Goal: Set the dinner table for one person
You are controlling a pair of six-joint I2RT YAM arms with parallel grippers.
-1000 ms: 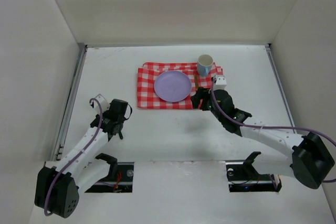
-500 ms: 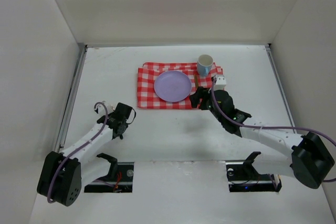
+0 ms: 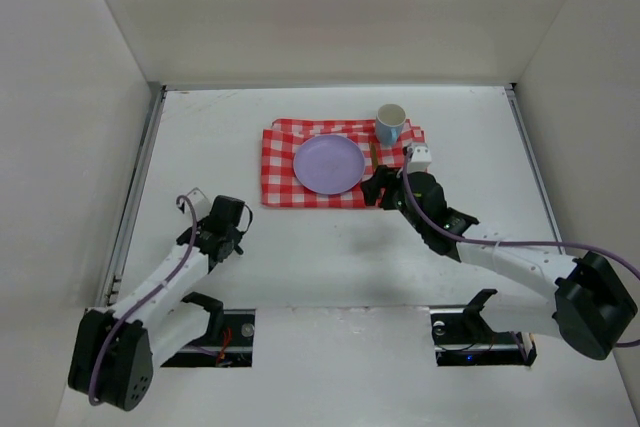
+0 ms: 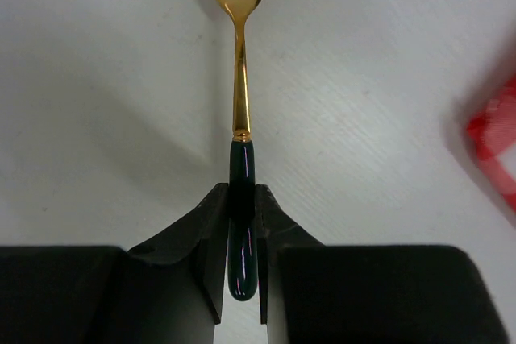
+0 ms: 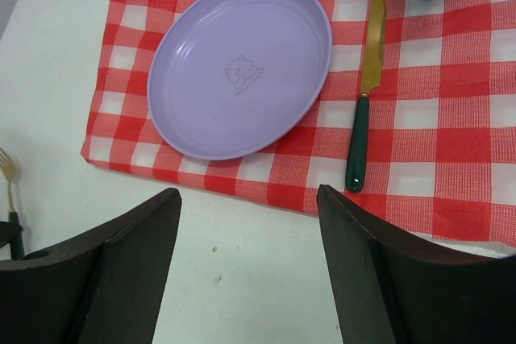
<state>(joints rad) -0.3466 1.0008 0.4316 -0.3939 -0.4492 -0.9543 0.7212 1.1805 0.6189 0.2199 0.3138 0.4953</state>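
My left gripper (image 3: pixel 222 223) is shut on the dark green handle of a gold fork (image 4: pixel 239 78), low over the white dinner table (image 3: pixel 200 137), left of the red-and-white checked cloth (image 3: pixel 280 185). The fork's tines point away from the gripper (image 4: pixel 240 199). A lilac plate (image 3: pixel 328 164) lies on the cloth, with a gold knife (image 5: pixel 364 110) with a green handle to its right and a blue cup (image 3: pixel 390 124) behind it. My right gripper (image 3: pixel 385 188) is open and empty above the cloth's near edge (image 5: pixel 247 195). The fork also shows at the left edge of the right wrist view (image 5: pixel 10 187).
A corner of the cloth (image 4: pixel 496 142) shows at the right of the left wrist view. White walls enclose the table on three sides, with metal rails (image 3: pixel 140 177) along its left and right edges. The arm bases stand at the near edge.
My left gripper has moved down slightly and closed on the fork. The right arm, plate, knife and cup have not moved.
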